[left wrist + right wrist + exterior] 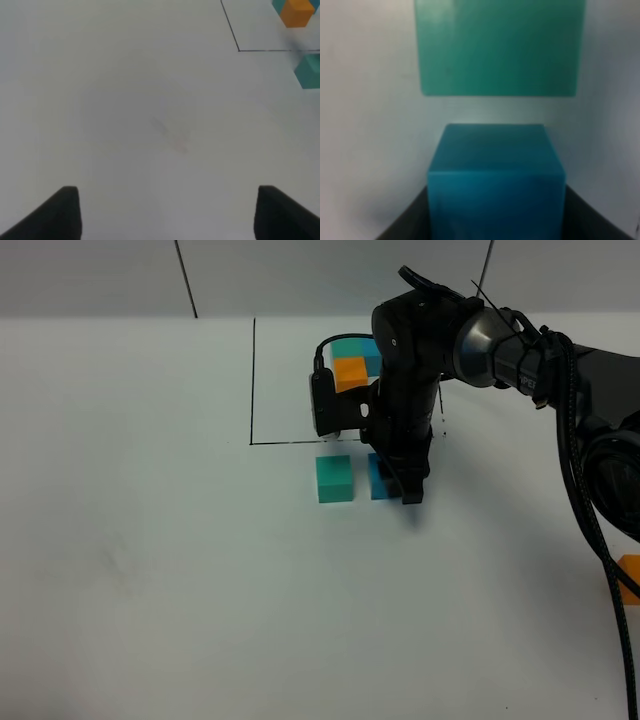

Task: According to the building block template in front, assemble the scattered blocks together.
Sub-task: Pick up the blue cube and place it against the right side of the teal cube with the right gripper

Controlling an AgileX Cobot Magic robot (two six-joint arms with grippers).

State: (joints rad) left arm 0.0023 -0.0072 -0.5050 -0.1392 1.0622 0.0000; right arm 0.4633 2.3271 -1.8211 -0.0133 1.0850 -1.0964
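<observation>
Clamping the blue cube (495, 180) between its fingers, the right gripper (405, 490) holds it just right of the teal cube (334, 479), with a narrow gap between them. Behind the teal cube sits the building block template (355, 362) in its black frame. The orange cube (630, 578) lies well off to the teal cube's right. The left gripper (170, 212) hangs with jaws wide and nothing between them.
</observation>
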